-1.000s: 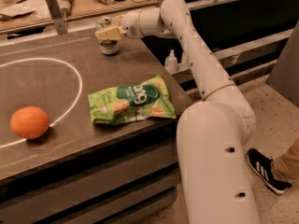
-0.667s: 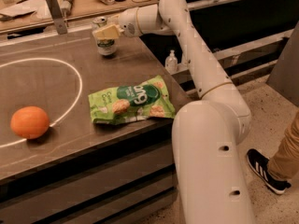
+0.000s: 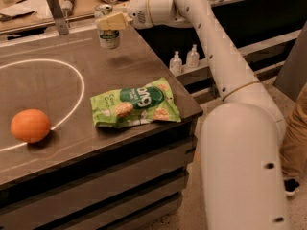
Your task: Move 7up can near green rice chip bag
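The 7up can is silver and green and hangs a little above the far part of the dark table, with its shadow on the surface below. My gripper is shut on the can's upper part, and the white arm reaches in from the right. The green rice chip bag lies flat near the table's front right corner, well in front of the can and apart from it.
An orange fruit sits at the front left, on a white circle line. Two clear pump bottles stand on a lower shelf to the right. Clutter lies on the counter behind. A person's leg is at the right edge.
My gripper has lifted the can slightly off the table and carried it a little to the left. The bag and the orange have not moved.
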You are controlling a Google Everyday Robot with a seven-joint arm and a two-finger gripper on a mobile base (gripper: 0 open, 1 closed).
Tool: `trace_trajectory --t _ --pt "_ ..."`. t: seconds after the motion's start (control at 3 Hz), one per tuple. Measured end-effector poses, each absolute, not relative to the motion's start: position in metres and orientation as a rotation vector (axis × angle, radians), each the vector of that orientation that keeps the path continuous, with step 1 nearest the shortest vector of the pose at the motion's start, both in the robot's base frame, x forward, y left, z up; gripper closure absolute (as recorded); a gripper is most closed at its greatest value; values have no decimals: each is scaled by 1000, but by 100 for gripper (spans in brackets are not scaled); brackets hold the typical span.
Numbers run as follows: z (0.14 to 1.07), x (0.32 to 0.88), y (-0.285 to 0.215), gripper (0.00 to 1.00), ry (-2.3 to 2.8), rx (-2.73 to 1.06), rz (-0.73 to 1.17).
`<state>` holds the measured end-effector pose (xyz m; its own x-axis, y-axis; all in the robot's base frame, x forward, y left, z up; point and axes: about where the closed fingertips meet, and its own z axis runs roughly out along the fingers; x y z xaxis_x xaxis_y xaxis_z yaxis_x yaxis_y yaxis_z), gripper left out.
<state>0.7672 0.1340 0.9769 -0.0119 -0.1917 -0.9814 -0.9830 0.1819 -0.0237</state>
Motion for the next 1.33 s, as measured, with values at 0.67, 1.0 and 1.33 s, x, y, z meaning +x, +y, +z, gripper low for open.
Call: trace_trajectory --t 0.67,1.0,1.33 --pt "1071 658 65 100 1380 -1135 867" --pt "1040 640 42 100 1457 -1138 856" --pt "1036 644 43 100 1454 -1138 858"
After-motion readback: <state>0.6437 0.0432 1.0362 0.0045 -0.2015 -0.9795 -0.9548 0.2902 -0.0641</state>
